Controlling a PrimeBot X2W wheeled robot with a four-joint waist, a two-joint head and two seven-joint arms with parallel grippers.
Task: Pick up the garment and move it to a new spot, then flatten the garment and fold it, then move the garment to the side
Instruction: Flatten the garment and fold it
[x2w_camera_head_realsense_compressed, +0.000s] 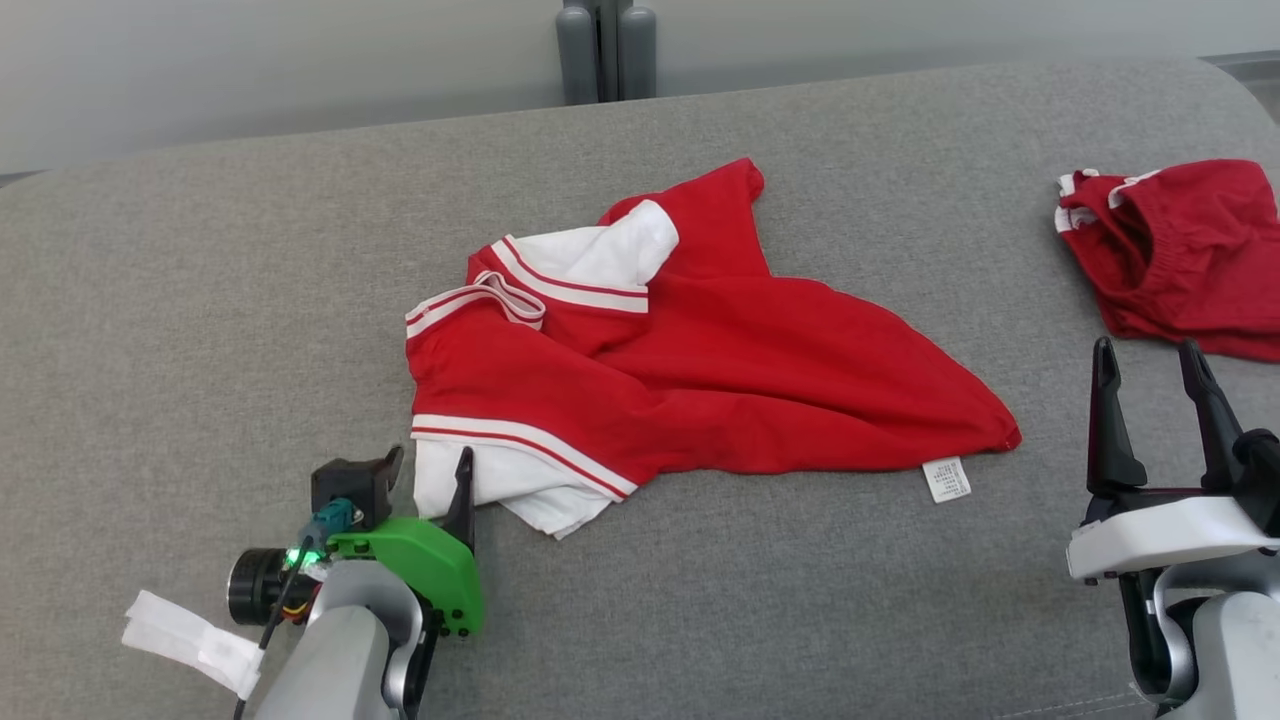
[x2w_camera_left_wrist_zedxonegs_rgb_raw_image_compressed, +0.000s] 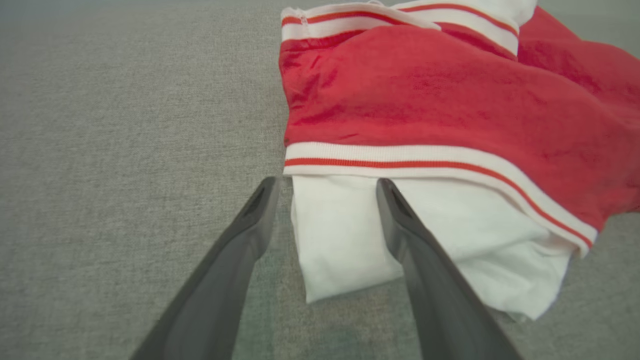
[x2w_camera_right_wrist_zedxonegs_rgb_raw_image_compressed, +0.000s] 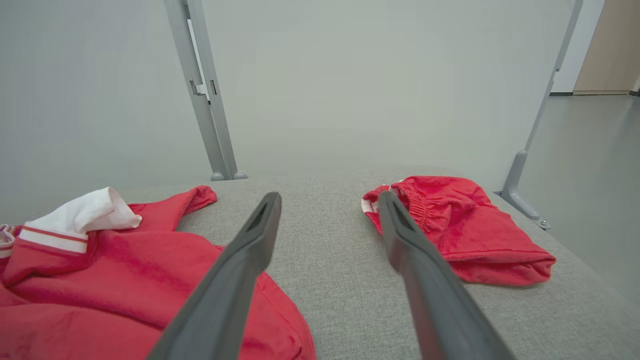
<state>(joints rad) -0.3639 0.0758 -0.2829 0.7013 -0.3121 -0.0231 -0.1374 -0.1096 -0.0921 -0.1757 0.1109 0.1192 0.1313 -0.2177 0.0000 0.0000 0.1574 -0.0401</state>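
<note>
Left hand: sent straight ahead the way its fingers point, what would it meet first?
Most likely the white sleeve of the red shirt: the open left hand straddles its edge, with the striped band just beyond. How high it sits above the cloth is unclear.

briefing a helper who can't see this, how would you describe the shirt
On the grey fabric surface, look at the middle, not the right edge. The shirt is the larger red piece with white sleeves and a white tag; the shorts are smaller and bunched.

Illegible print on garment (x2w_camera_head_realsense_compressed: 720, 370) label (x2w_camera_head_realsense_compressed: 946, 479)
</note>
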